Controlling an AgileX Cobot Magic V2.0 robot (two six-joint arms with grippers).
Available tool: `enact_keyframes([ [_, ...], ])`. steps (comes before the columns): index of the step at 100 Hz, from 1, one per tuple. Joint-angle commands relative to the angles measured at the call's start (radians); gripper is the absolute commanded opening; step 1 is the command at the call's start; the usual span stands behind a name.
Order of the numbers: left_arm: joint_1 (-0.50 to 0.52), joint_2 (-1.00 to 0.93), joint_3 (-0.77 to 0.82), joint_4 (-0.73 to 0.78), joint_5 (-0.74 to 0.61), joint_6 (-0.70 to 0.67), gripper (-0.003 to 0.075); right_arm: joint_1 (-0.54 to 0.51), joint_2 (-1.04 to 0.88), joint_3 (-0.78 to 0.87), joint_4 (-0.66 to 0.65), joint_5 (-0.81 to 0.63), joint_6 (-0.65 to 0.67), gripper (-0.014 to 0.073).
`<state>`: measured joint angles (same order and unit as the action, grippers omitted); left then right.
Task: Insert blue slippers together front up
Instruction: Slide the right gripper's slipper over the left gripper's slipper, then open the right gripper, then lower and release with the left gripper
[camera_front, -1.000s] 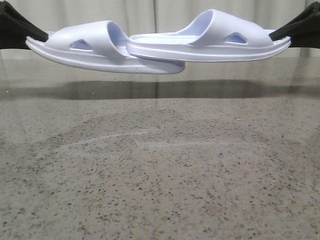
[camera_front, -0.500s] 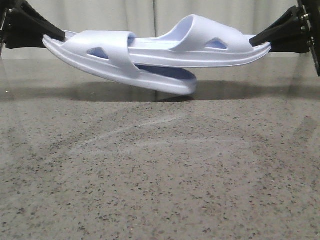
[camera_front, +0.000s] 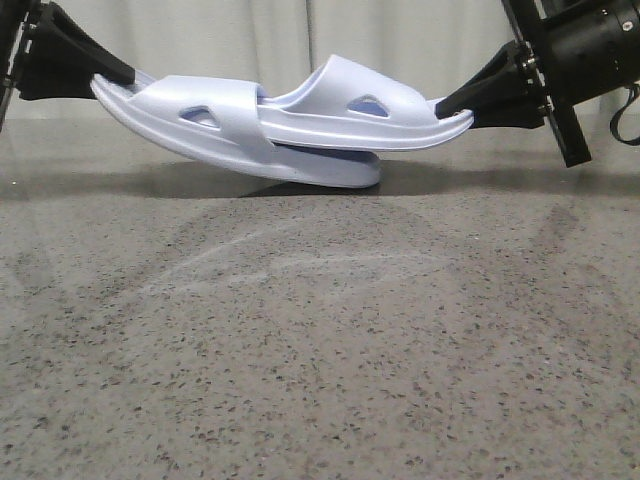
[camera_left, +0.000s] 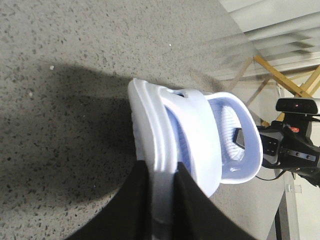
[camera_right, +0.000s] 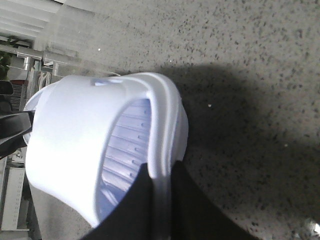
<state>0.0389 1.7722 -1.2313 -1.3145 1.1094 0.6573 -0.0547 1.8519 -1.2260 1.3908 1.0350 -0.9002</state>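
In the upper half of the front view, the left slipper (camera_front: 215, 125) is clamped at its toe by the left gripper (camera_front: 112, 78), and the right slipper (camera_front: 365, 115) at its toe by the right gripper (camera_front: 452, 103). Compared with earlier, the right slipper has been pushed further leftward under the left strap, and the pair sits lower, near the speckled table (camera_front: 320, 340).

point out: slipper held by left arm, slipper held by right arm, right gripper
left-held slipper (camera_front: 225, 125): front view, on its strap.
right-held slipper (camera_front: 350, 105): front view, on its strap beside the cutout.
right gripper (camera_front: 452, 104): front view, at the fingers' tips clamping the slipper's toe edge.
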Motion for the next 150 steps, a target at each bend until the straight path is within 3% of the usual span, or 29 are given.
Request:
enact_keyframes([
  [1,-0.03,-0.038,-0.031,-0.11,0.159,-0.007,0.0016,0.034,-0.041,-0.033,0.062,0.132,-0.005,-0.0106],
  [22,-0.03,-0.046,-0.053,-0.11,0.159,-0.007,0.0016,-0.001,-0.041,-0.033,0.046,0.166,-0.005,-0.009],
  [41,0.005,-0.057,-0.085,-0.108,0.159,-0.015,0.0015,-0.098,-0.043,-0.033,0.046,0.255,-0.005,0.0126],
  [58,0.05,-0.063,-0.085,-0.108,0.159,-0.019,0.0015,-0.189,-0.051,-0.033,0.049,0.275,-0.003,0.0241],
  [103,0.044,-0.063,-0.087,-0.074,0.148,0.004,0.0016,-0.237,-0.085,-0.033,0.069,0.275,-0.003,0.0247],
  [123,0.004,-0.061,-0.087,0.013,0.138,0.118,0.0027,-0.237,-0.085,-0.033,0.069,0.275,-0.003,0.0247],
  [135,-0.014,-0.061,-0.087,0.053,0.12,0.163,0.014,-0.237,-0.085,-0.033,0.069,0.275,-0.003,0.0247],
  [150,-0.007,-0.061,-0.087,0.064,0.085,0.182,0.0435,-0.237,-0.085,-0.033,0.069,0.275,-0.003,0.0247],
])
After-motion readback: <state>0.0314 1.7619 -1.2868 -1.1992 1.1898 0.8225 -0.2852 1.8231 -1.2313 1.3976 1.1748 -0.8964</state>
